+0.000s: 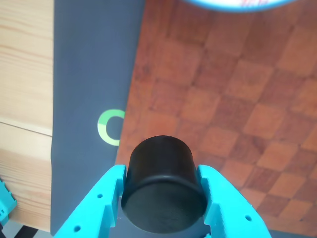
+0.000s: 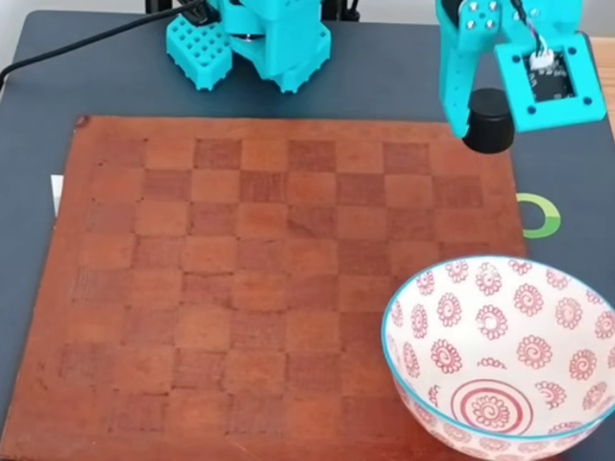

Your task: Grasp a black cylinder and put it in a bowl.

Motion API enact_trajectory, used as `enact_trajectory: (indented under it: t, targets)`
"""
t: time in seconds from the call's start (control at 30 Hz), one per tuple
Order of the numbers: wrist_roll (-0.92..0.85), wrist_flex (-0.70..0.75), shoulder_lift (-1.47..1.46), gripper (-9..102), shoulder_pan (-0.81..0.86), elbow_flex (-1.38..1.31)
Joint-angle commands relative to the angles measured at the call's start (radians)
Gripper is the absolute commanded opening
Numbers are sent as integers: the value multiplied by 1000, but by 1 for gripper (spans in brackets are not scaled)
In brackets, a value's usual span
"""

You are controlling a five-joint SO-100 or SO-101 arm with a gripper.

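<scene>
Wrist view: black cylinder (image 1: 163, 186) pinched between the two turquoise fingers of the pincer (image 1: 163, 198), one finger (image 1: 106, 196) against its left side, the other against its right. Raised above the checkerboard (image 1: 233, 114), near its edge with the dark mat (image 1: 84, 99). Green ring mark (image 1: 110, 127) on the mat just beyond. Blue rim of the bowl (image 1: 237, 5) at the top edge.

Fixed view: black cylinder (image 2: 488, 120) held by the pincer (image 2: 485, 125) over the board's far right corner. Bowl (image 2: 500, 355) on the near right corner, well apart. Turquoise arm base (image 2: 259, 38) at top.
</scene>
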Motion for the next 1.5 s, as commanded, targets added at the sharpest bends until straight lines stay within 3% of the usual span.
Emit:
enact_trajectory:
  t: [0.0,0.2,0.67,1.2,1.47]
  targets:
    - [-46,-9,6,13,35,-64]
    - [-175,-12,-54,13,114,-179]
    - [-436,-11,-514,12,241,-758]
    - [-462,-6,-861,13,259,-1074]
    - [-456,61,-870,28,262,-1111]
